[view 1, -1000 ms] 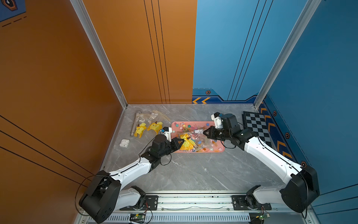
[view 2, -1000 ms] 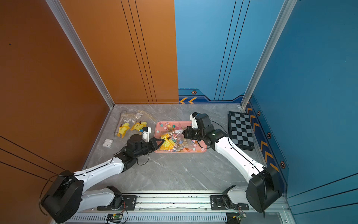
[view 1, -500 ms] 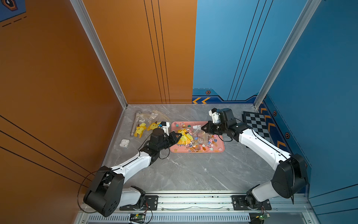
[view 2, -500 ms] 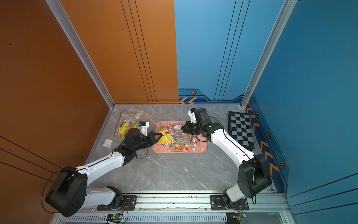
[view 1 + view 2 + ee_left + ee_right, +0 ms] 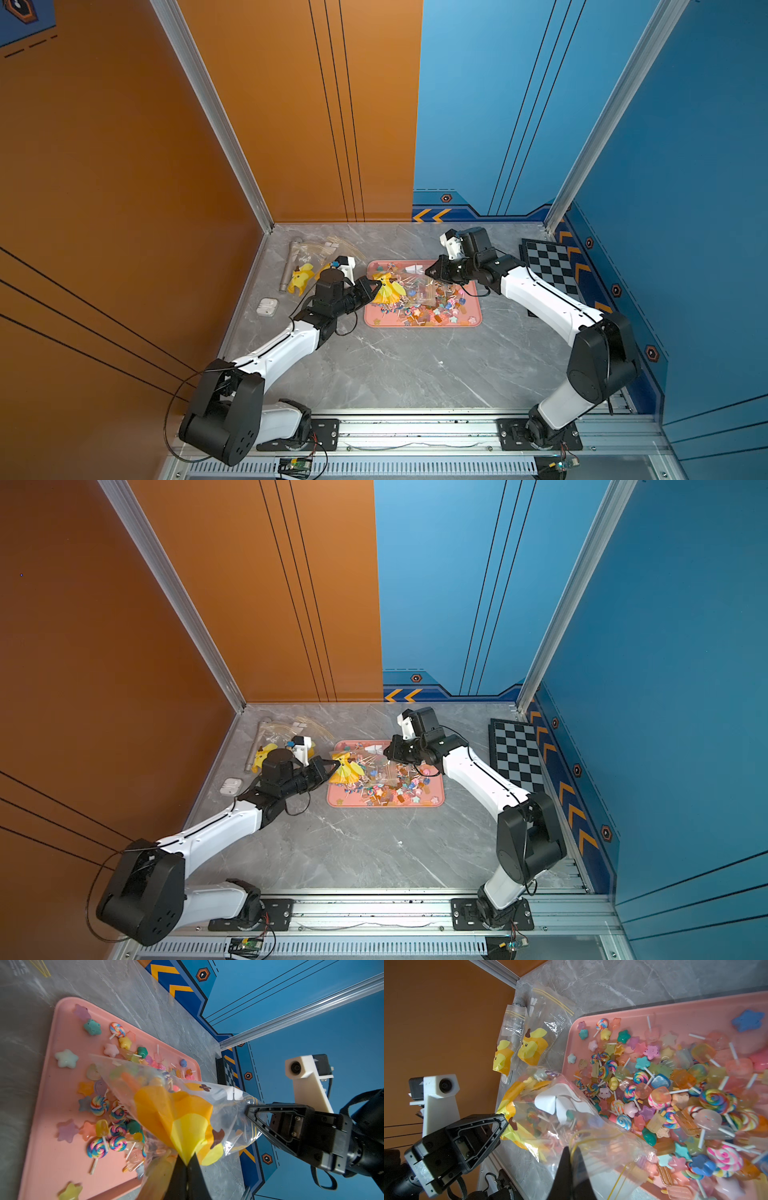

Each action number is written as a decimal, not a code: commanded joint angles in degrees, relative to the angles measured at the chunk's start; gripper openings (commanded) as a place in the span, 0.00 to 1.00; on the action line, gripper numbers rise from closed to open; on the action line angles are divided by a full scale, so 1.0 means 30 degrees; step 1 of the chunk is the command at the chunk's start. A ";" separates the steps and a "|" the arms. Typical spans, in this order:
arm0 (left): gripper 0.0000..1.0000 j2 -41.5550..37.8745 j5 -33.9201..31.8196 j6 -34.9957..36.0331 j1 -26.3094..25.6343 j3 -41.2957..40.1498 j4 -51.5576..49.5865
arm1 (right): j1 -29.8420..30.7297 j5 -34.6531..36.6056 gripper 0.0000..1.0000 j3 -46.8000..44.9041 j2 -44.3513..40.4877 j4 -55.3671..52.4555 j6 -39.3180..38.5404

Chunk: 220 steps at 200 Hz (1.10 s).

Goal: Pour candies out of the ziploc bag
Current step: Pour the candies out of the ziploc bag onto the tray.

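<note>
The clear ziploc bag [image 5: 409,282] with a yellow print hangs stretched over the back left of the pink tray [image 5: 473,320]. My left gripper [image 5: 376,286] is shut on its yellow printed end [image 5: 182,1126]. My right gripper [image 5: 428,272] is shut on its yellow-striped mouth edge [image 5: 591,1136]. Candies [image 5: 432,309], stars and swirl lollipops on white sticks, lie heaped on the tray [image 5: 675,1012]. Some candies [image 5: 542,1120] show through the film; whether they are inside or beneath it I cannot tell. Both top views show the same hold on the bag [image 5: 365,764].
Two more printed ziploc bags [image 5: 533,1043] and a grey rod [image 5: 291,266] lie at the back left by the orange wall. A white earbud case [image 5: 267,306] sits left of my left arm. A checkerboard [image 5: 552,266] lies at the right wall.
Both grippers have carried the bag from above the tray's middle toward its back left corner. Both stay shut on the bag.
</note>
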 commanded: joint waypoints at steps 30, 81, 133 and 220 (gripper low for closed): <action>0.00 -0.2123 0.0456 0.1215 0.1248 0.0649 -0.1047 | 0.1028 -0.0359 0.00 0.1765 0.1489 0.0070 -0.0185; 0.00 -0.4249 0.0407 0.1986 0.2710 0.0437 -0.3300 | 0.1752 -0.0491 0.00 0.3045 0.2866 0.0071 -0.0031; 0.00 -0.5558 0.1007 0.2035 0.4054 -0.0130 -0.3985 | 0.2331 -0.0704 0.00 0.4072 0.4027 0.0037 0.0142; 0.00 -0.6784 0.1100 0.2035 0.4890 -0.1324 -0.4410 | 0.2693 -0.0885 0.00 0.5081 0.5401 0.0026 0.0203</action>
